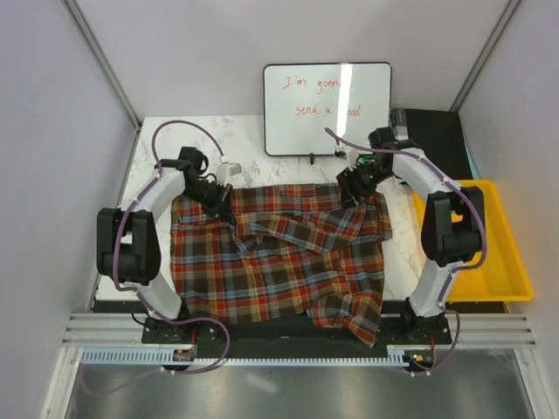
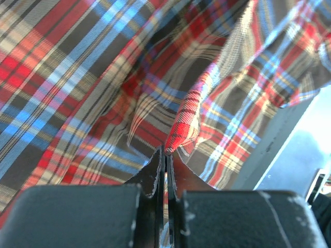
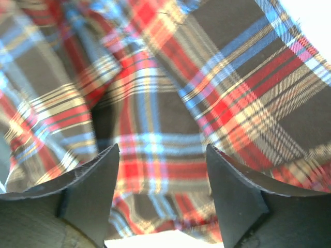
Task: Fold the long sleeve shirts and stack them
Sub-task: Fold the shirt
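One plaid long sleeve shirt (image 1: 279,257) in red-orange, dark and white checks lies spread over the table, its near edge hanging over the front. My left gripper (image 1: 223,208) sits at the shirt's far left part. In the left wrist view it (image 2: 166,151) is shut on a pinched ridge of the plaid cloth (image 2: 186,121). My right gripper (image 1: 352,194) hovers at the shirt's far right edge. In the right wrist view it (image 3: 163,155) is open with the plaid cloth (image 3: 155,103) below and between the fingers, nothing gripped.
A whiteboard (image 1: 327,109) with red writing stands at the back of the marble table (image 1: 148,170). A yellow plastic bin (image 1: 498,253) sits to the right. A black box (image 1: 432,131) lies at the back right.
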You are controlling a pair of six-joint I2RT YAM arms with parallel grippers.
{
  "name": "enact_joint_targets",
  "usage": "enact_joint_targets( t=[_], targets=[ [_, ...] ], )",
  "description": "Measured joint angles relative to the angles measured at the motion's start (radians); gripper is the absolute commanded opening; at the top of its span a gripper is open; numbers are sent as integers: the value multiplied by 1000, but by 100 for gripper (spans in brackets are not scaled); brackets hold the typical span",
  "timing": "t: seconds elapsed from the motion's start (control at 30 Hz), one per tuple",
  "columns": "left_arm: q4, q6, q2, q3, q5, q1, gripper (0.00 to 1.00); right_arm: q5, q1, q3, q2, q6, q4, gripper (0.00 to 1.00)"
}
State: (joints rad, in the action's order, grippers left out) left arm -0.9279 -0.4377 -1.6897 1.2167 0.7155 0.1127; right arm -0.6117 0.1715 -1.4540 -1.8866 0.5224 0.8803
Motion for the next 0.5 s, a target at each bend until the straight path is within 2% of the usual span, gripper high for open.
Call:
enact_joint_targets(
  t=[0.07,0.23,0.3,0.4,0.43,0.5],
  targets=[
    [-11,0,0,11,20,4,2,-26,-7,3,64,47,36,86],
    [-26,2,6,27,32,8,2,-93,-3,53,218,122,69,91],
    [-35,2,17,38,38,16,2,-108,17,77,240,135,66,89],
    [-56,-5,69,39,42,58,2,-124,48,139,239,89,-8,79],
    [-66,-11,103,39,42,88,2,-126,53,153,232,50,-38,71],
    [-79,-29,200,34,39,171,2,-139,55,143,195,-23,-94,64]
  ],
)
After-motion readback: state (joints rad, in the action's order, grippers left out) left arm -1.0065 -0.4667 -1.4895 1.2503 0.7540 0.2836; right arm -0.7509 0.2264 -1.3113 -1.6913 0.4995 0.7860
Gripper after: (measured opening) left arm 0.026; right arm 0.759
